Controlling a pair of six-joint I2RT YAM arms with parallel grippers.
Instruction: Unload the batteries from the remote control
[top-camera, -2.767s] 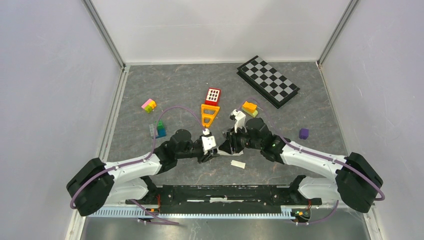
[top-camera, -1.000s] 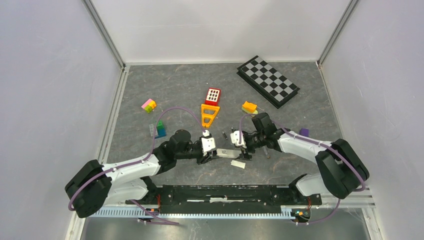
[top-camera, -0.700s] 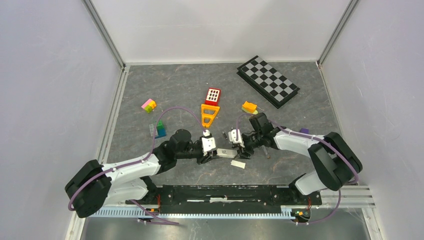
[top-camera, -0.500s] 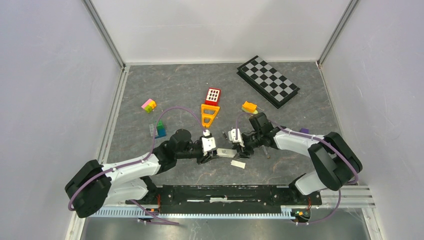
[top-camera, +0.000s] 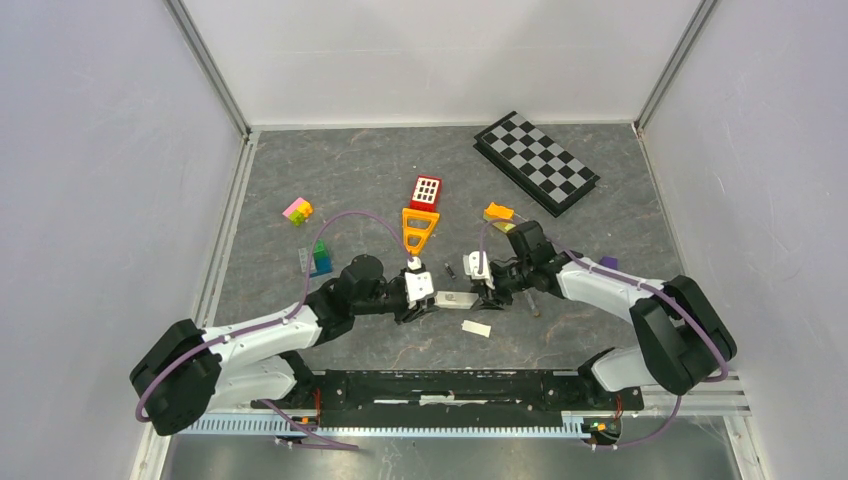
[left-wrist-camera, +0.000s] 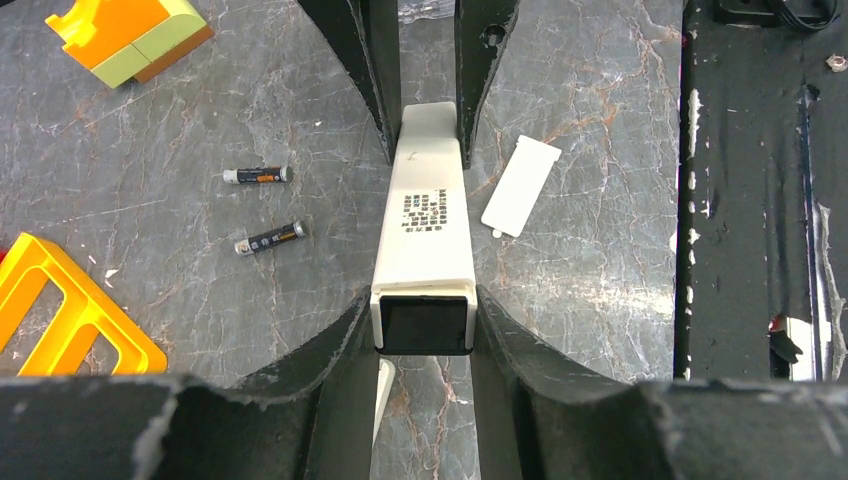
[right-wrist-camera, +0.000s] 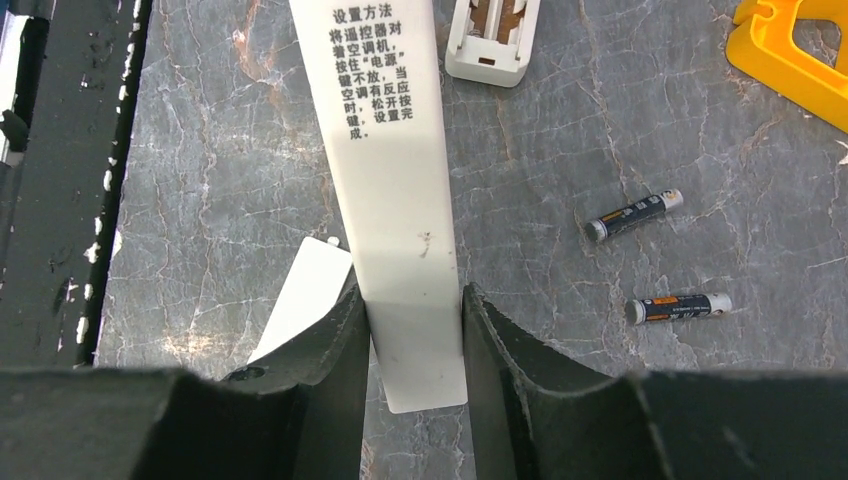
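Batteries (left-wrist-camera: 258, 175) are spotted out on the table (left-wrist-camera: 610, 260), two of them, loose and clear of everything else, while the remote control (left-wrist-camera: 425, 235) is held between both arms. Its dark-windowed end is clamped by the left claw (left-wrist-camera: 424, 305). Its other end is pinched by the right claw (right-wrist-camera: 412, 300), fingers pressed flat against both sides.

The remote's long axis is stretched straight from one claw to the other. The two batteries are laid roughly crosswise to that axis, on the side away from the arm bases, near the remote but not touching it. The detached battery cover (left-wrist-camera: 520, 185) is found on the opposite side, towards the bases.

The compartment itself cannot be made out in these views, so whether any cell is left inside cannot be told. Should a battery need to be collected, the right claw is judged slightly the nearer, though the remote would first have to be released.
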